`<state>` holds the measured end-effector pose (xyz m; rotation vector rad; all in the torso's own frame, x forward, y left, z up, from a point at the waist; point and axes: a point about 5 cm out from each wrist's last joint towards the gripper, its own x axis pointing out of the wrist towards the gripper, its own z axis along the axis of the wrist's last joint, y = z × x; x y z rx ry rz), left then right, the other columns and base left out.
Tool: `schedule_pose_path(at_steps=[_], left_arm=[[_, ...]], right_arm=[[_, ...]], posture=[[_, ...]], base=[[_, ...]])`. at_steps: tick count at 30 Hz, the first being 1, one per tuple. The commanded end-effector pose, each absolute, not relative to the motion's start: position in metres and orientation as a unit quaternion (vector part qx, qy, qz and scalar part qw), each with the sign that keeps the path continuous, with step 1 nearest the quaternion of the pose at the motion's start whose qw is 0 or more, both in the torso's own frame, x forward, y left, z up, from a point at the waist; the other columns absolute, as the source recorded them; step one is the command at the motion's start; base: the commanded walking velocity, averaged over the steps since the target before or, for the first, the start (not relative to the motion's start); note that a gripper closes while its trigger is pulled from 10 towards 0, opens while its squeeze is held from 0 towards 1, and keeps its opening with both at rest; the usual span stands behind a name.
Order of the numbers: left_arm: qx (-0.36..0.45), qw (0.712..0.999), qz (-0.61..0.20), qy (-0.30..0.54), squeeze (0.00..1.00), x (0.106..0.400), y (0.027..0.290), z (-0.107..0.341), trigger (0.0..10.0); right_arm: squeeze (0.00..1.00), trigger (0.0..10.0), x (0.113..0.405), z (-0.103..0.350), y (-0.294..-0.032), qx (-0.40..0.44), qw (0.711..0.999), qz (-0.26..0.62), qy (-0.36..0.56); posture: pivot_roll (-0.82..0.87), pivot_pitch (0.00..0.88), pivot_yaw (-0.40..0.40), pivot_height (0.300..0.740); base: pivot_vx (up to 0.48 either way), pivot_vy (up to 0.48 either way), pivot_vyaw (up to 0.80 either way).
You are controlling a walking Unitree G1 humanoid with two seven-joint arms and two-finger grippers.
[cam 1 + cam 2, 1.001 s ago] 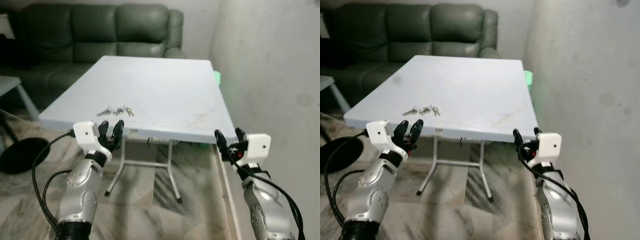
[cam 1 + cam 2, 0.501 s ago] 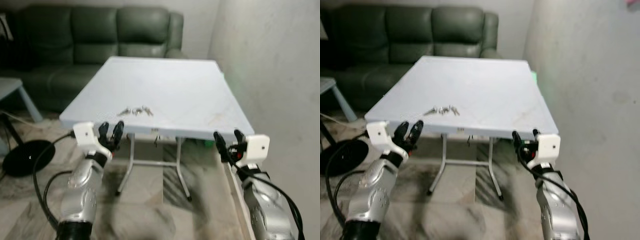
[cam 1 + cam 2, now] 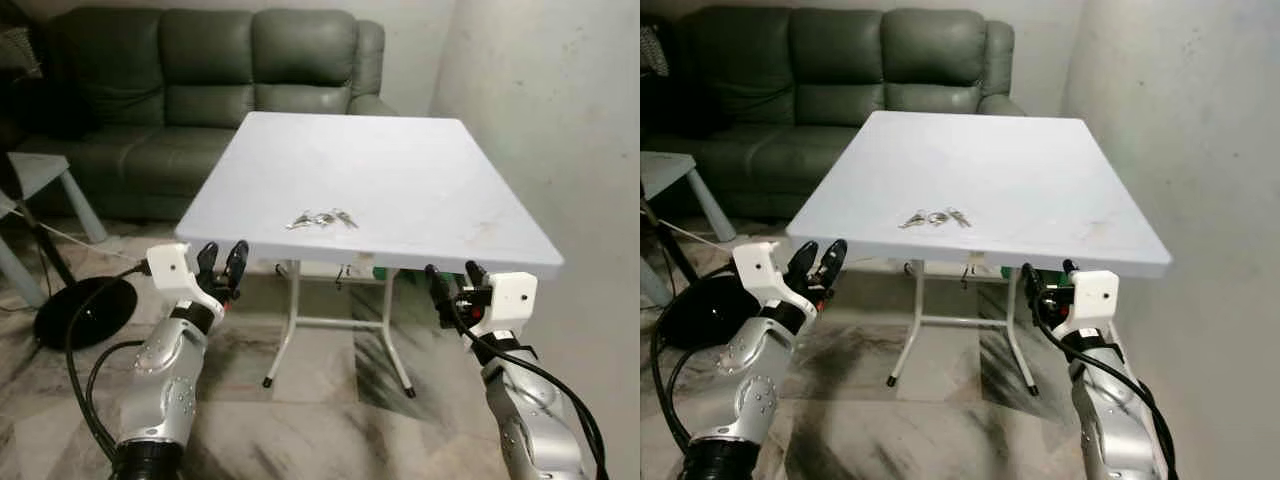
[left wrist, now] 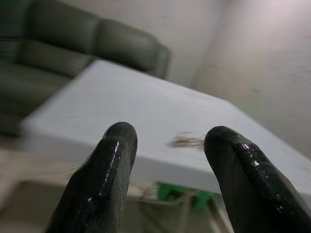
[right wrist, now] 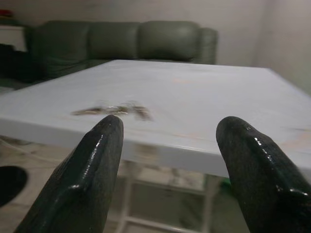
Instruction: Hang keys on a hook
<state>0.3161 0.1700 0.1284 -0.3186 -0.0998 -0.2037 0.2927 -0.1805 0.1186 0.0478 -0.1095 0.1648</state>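
Both grippers, left (image 3: 222, 262) and right (image 3: 452, 281), hang released; keys (image 3: 321, 217) lie at twelve o'clock on white folding table (image 3: 420, 190)—approach squarely.

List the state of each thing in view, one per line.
keys: lying flat on the table, near its front edge, not held
table: standing, unfolded
left gripper: open, empty, short of the table's edge
right gripper: open, empty, short of the table's front edge
sofa: unoccupied
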Motion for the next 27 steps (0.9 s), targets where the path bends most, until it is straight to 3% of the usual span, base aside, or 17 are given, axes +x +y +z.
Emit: schedule_pose_path(at_steps=[1, 17, 27], left_arm=[[-0.154, 0.982, -0.094, -0.055, 0.00, 0.3174, 0.1753, 0.1323, 10.0], [-0.152, 0.983, -0.092, -0.053, 0.00, 0.3167, 0.1759, 0.1315, 10.0], [-0.154, 0.984, -0.077, -0.046, 0.00, 0.3161, 0.1761, 0.1297, 10.0]], right_arm=[[0.00, 10.0, 0.2954, 0.1261, -0.1747, 0.023, 0.993, 0.096, -0.067], [0.00, 10.0, 0.2956, 0.1263, -0.1734, 0.024, 0.992, 0.100, -0.065], [0.00, 10.0, 0.2954, 0.1260, -0.1740, 0.024, 0.993, 0.100, -0.064]], posture=[[0.18, 0.000, -0.029, 0.736], [0.18, 0.000, -0.030, 0.736], [0.19, 0.000, -0.030, 0.736]], base=[[0.000, 0.480, 0.00], [0.000, 0.424, 0.00], [0.000, 0.000, 0.00]])
